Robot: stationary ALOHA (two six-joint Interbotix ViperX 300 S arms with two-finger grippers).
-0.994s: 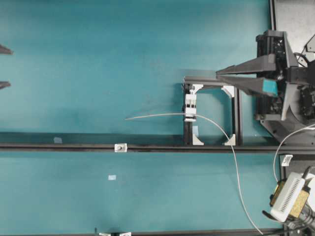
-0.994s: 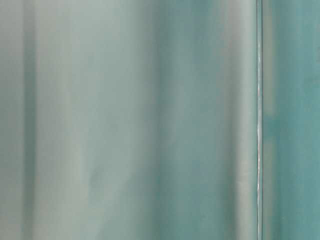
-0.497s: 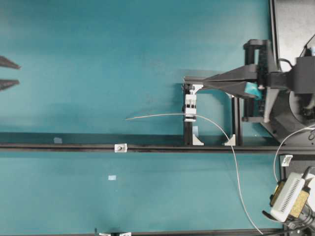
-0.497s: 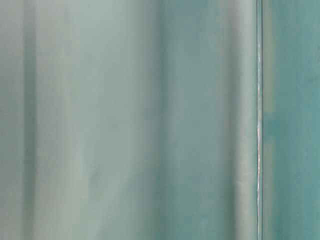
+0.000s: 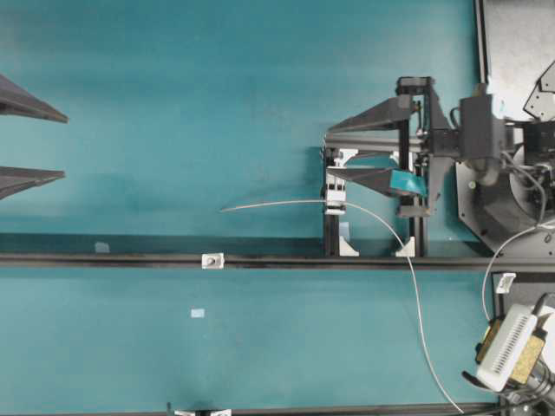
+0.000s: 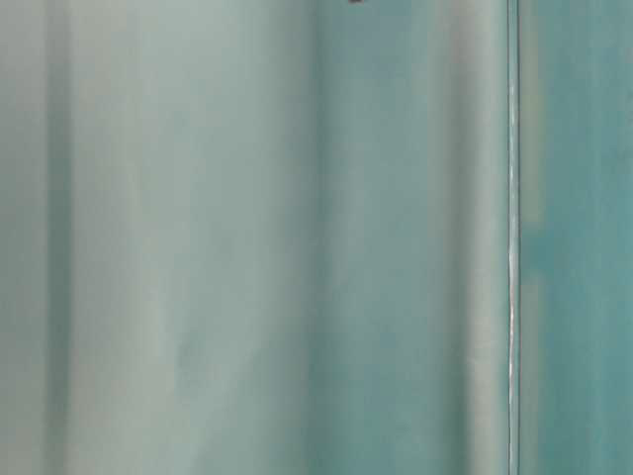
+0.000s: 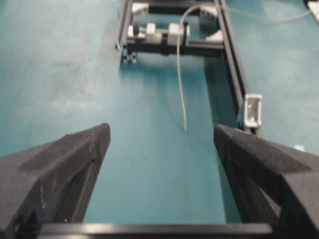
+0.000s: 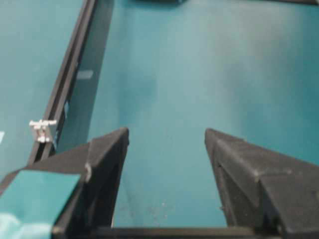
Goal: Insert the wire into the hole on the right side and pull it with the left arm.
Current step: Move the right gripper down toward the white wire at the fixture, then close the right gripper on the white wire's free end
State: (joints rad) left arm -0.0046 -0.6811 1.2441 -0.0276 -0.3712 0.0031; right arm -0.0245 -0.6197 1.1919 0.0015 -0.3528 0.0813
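The thin pale wire runs up from the lower right and through the tall white clamp block. Its straight tip lies free on the teal mat, pointing left. A tiny silvery block is on the black rail, below and left of the tip. My left gripper stands open at the far left, well away from the wire. From its wrist, the wire ends ahead of the left gripper and the silvery block sits to the right. My right gripper, with blue tape, stands open above the clamp block and holds nothing.
A black rail crosses the mat from left to right. A black square frame with white corner brackets carries the clamp block. A thicker white cable and a white device lie at the lower right. The table-level view is a teal blur.
Both grippers have opened wide. The right gripper has moved left over the frame to the clamp block. The left gripper has come further in from the left edge. The wire has not moved.
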